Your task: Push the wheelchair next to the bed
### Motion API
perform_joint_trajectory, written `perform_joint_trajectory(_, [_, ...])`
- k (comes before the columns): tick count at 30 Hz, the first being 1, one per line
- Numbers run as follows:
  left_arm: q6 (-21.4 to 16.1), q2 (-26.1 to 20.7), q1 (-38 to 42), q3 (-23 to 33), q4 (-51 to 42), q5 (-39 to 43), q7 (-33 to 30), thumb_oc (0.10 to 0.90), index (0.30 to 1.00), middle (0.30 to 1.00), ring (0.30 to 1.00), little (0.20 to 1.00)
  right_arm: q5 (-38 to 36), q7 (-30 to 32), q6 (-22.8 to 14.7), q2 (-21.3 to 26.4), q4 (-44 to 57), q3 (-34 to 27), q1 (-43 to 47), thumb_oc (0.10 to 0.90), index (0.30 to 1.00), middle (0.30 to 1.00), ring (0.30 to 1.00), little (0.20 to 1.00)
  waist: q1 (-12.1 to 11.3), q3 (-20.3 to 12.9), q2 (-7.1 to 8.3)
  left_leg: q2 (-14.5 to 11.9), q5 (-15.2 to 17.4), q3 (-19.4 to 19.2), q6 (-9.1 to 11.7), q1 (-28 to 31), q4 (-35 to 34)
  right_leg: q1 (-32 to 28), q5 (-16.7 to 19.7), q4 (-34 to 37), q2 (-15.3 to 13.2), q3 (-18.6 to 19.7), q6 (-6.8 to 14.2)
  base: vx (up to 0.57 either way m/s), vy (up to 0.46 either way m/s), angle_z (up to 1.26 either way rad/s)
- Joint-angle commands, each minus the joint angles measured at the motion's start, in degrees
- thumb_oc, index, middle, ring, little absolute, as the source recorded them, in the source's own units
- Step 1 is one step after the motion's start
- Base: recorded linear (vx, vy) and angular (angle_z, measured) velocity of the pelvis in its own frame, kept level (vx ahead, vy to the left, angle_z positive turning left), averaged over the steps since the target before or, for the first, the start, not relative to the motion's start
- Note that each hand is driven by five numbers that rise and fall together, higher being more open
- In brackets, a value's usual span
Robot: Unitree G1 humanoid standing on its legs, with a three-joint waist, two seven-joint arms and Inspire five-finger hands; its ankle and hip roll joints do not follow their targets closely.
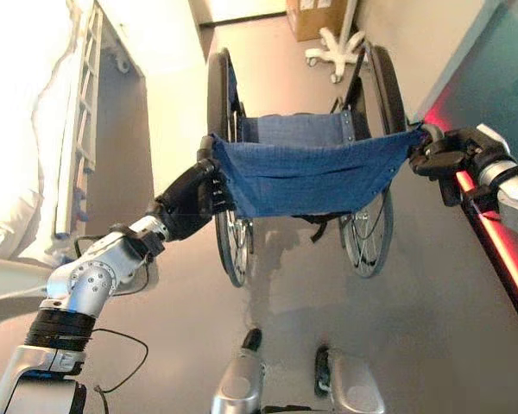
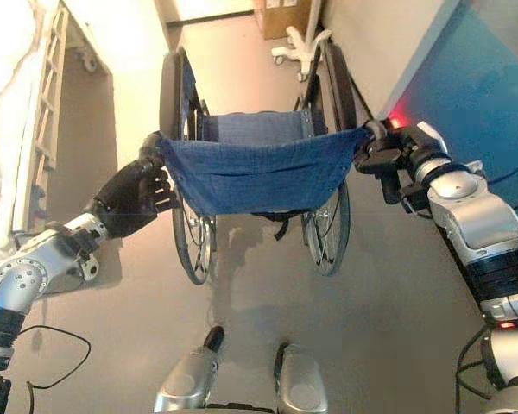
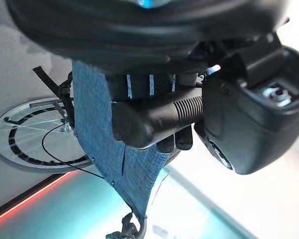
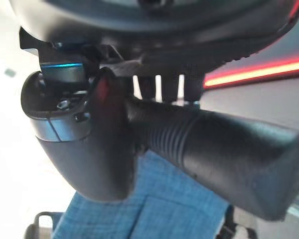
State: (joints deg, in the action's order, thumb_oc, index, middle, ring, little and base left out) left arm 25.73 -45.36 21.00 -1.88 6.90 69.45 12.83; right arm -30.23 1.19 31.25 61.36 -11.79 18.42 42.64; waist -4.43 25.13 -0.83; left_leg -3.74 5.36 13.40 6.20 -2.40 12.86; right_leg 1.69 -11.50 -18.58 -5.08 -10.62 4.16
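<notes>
Both hands curl tight around the black ribbed push handles of the blue-fabric-backed, spoked-wheel wheelchair (image 1: 306, 168): left hand (image 1: 194, 200), right hand (image 1: 445, 155). The white-railed bed (image 1: 43, 129) stands just to its left.

silver-grey arms, dark hands

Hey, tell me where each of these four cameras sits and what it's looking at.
Left eye: on the head, looking down at the wheelchair, bed to the left; both arms show.
Right eye: the same scene, slightly shifted.
Left wrist: along the left hand, curled round the left push handle.
Right wrist: along the right hand, round the right push handle.
All share the blue backrest.
</notes>
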Motion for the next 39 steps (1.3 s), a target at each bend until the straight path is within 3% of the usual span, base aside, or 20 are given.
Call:
perform_joint_trajectory(1, [-13.25,-8.38,0.15,10.9,-8.66,5.93,3.31,0.4,0.3,0.3,0.3,0.3,-1.18,-3.05,-11.59,-4.15,6.02,5.07,9.19,0.4,0.3,0.3,0.3,0.3,-6.88,-15.33,7.65,0.46,5.31,-5.91,-2.94,0.31,9.92,-0.71,11.29,11.44,-4.16,3.12,5.19,0.26,-0.275,0.7])
perform_joint_trajectory(9, [-13.94,-5.02,-5.52,13.57,-11.0,5.48,3.01,0.4,0.3,0.3,0.3,0.3,1.25,-3.52,-11.92,-6.29,6.07,8.55,10.35,0.4,0.3,0.3,0.3,0.3,-6.47,-16.41,8.05,-4.79,-5.35,-12.57,-1.59,-3.06,19.73,-2.93,7.69,11.99,2.07,-1.58,-1.42,0.21,-0.241,0.31])
perform_joint_trajectory(12, [-13.72,-4.24,-6.01,14.2,-10.67,5.14,2.99,0.4,0.3,0.3,0.3,0.3,1.33,-3.91,-12.12,-6.27,6.17,9.38,10.57,0.4,0.3,0.3,0.3,0.3,-6.58,-16.2,8.0,-5.31,-7.82,-12.77,-1.2,-5.25,25.23,-3.84,7.02,11.84,3.43,-2.78,-3.01,0.18,-0.174,0.5])
perform_joint_trajectory(14, [-13.44,-3.38,-6.09,14.38,-10.52,4.82,3.14,0.4,0.3,0.3,0.3,0.3,1.08,-3.96,-11.76,-6.17,6.5,9.61,10.76,0.4,0.3,0.3,0.3,0.3,-6.87,-15.89,8.03,-4.87,-7.84,-12.68,-1.4,-6.91,27.72,-4.48,6.59,11.47,3.88,-3.66,-3.68,0.18,-0.111,0.3])
perform_joint_trajectory(16, [-13.31,-2.69,-6.37,14.73,-9.86,4.29,3.66,0.4,0.3,0.3,0.3,0.3,2.12,-4.23,-11.15,-7.26,6.64,9.71,11.08,0.4,0.3,0.3,0.3,0.3,-8.06,-15.52,7.2,0.25,-4.77,-11.75,-2.71,-6.6,22.26,-5.55,5.88,11.04,4.44,-4.41,-3.21,0.23,-0.027,0.18])
perform_joint_trajectory(17, [-13.38,-2.57,-6.24,14.55,-9.76,4.23,3.61,0.4,0.3,0.3,0.3,0.3,2.47,-4.18,-11.01,-7.64,6.67,9.79,11.17,0.4,0.3,0.3,0.3,0.3,-8.26,-15.47,6.9,0.93,-4.85,-12.34,-2.66,-6.39,20.05,-5.94,5.6,11.01,4.75,-4.88,-3.15,0.21,-0.011,0.09])
perform_joint_trajectory(20, [-14.18,-1.91,-5.12,12.73,-9.38,4.01,3.84,0.4,0.3,0.3,0.3,0.3,3.98,-3.43,-10.8,-8.35,6.39,9.76,10.98,0.4,0.3,0.3,0.3,0.3,-8.84,-15.19,5.85,2.06,-7.51,-18.54,-1.78,-7.84,10.39,-8.48,4.13,11.69,5.77,-8.96,-3.54,0.2,-0.023,0.04])
perform_joint_trajectory(21, [-14.74,-1.64,-4.58,11.74,-8.82,3.98,4.51,0.4,0.3,0.3,0.3,0.3,4.75,-3.07,-10.8,-8.67,5.97,9.59,10.74,0.4,0.3,0.3,0.3,0.3,-8.93,-15.35,4.82,2.56,-8.3,-22.67,-0.99,-9.0,5.84,-10.16,2.31,11.38,6.94,-10.65,-3.71,0.29,-0.026,0.05])
perform_joint_trajectory(25, [-15.21,-1.3,-2.02,9.2,-6.18,3.79,6.64,0.4,0.3,0.3,0.3,0.3,5.52,-3.12,-11.07,-8.6,4.15,9.08,10.11,0.4,0.3,0.3,0.3,0.3,-8.47,-16.61,4.17,1.66,-9.46,-34.22,-2.28,-11.0,1.71,-12.75,-1.19,10.27,8.33,-15.37,-5.02,0.28,0.001,-0.03])
perform_joint_trajectory(29, [-12.56,-2.83,-0.37,10.12,-6.03,5.36,4.55,0.4,0.3,0.3,0.3,0.3,5.47,-5.64,-12.26,-8.63,1.17,9.18,10.77,0.4,0.3,0.3,0.3,0.3,-9.83,-18.38,5.56,5.1,-1.15,-33.81,-7.0,-9.92,2.49,-13.12,-3.34,5.62,7.17,-16.54,-3.74,0.33,0.071,0.18])
perform_joint_trajectory(33, [-11.34,-4.24,-0.22,10.66,-5.3,6.0,5.21,0.4,0.3,0.3,0.3,0.3,4.56,-5.31,-12.36,-8.0,1.46,8.9,10.41,0.4,0.3,0.3,0.3,0.3,-10.49,-18.94,6.73,7.29,0.22,-32.97,-8.77,-9.11,2.02,-12.76,-1.29,0.48,6.15,-16.61,-1.27,0.29,0.075,0.51])
perform_joint_trajectory(35, [-11.31,-5.54,0.11,11.02,-3.42,5.7,7.02,0.4,0.3,0.3,0.3,0.3,3.41,-4.65,-13.41,-7.87,1.12,9.35,10.88,0.4,0.3,0.3,0.3,0.3,-10.98,-19.16,8.1,10.5,1.22,-31.49,-11.05,-7.72,0.34,-11.35,6.79,-7.64,5.6,-14.67,4.6,0.3,0.15,0.64])
perform_joint_trajectory(36, [-11.32,-5.58,0.15,11.02,-3.33,5.7,7.1,0.4,0.3,0.3,0.3,0.3,3.38,-4.63,-13.42,-7.89,1.1,9.35,10.9,0.4,0.3,0.3,0.3,0.3,-10.96,-19.19,8.11,10.59,1.17,-31.48,-11.16,-7.65,0.13,-11.26,6.81,-7.78,5.51,-14.61,4.8,0.22,0.131,0.49])
perform_joint_trajectory(37, [-11.45,-6.21,0.43,11.09,-2.52,5.58,7.69,0.4,0.3,0.3,0.3,0.3,2.77,-4.57,-13.87,-7.55,1.18,9.47,10.86,0.4,0.3,0.3,0.3,0.3,-10.97,-19.25,8.46,11.96,1.22,-30.12,-12.17,-7.11,-0.81,-9.83,10.95,-12.93,5.87,-12.6,7.46,0.13,0.064,0.38])
perform_joint_trajectory(38, [-11.36,-6.38,0.68,11.23,-2.26,5.5,7.73,0.4,0.3,0.3,0.3,0.3,2.42,-4.31,-13.8,-7.61,1.41,9.68,10.81,0.4,0.3,0.3,0.3,0.3,-10.83,-19.14,8.38,11.76,-0.32,-30.09,-12.42,-7.13,-1.18,-8.42,14.52,-14.81,6.52,-11.68,7.81,0.24,0.081,0.5])
perform_joint_trajectory(39, [-11.3,-6.35,1.09,11.09,-1.73,5.7,7.82,0.4,0.3,0.3,0.3,0.3,2.46,-4.09,-14.0,-7.63,1.59,9.76,10.09,0.4,0.3,0.3,0.3,0.3,-10.12,-19.08,8.03,11.9,-0.57,-28.31,-12.18,-6.82,-0.86,-6.69,15.15,-15.72,5.99,-8.37,8.04,0.15,0.019,0.53])
